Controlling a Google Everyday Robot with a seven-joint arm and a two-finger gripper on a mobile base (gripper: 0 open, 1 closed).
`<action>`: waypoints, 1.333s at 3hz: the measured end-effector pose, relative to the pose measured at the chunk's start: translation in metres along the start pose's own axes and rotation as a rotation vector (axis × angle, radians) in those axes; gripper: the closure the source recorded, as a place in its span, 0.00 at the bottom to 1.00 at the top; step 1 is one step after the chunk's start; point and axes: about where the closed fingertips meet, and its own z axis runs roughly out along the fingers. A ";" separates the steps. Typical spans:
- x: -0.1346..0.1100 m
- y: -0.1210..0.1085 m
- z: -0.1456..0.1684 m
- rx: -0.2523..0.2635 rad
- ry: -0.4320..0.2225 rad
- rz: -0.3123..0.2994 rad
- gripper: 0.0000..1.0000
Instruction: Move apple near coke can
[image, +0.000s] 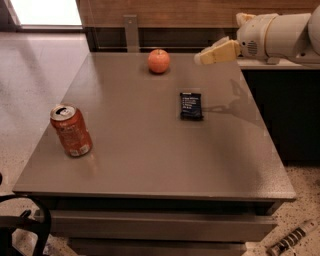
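The apple (159, 61), round and red-orange, sits near the far edge of the grey table (150, 150). The coke can (71, 131), orange-red with a silver top, stands upright near the table's front left corner. My gripper (200, 59) reaches in from the right on a white arm, held above the table's far right part, a little to the right of the apple and not touching it. It holds nothing that I can see.
A flat dark blue snack packet (191, 105) lies on the table between the apple and the right edge. A dark cabinet (290, 110) stands to the right of the table. A wooden wall runs behind it.
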 end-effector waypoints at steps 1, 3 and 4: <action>-0.008 0.000 0.050 -0.051 -0.031 0.019 0.00; 0.028 0.014 0.140 -0.003 0.031 0.132 0.00; 0.043 0.019 0.177 -0.003 0.055 0.172 0.00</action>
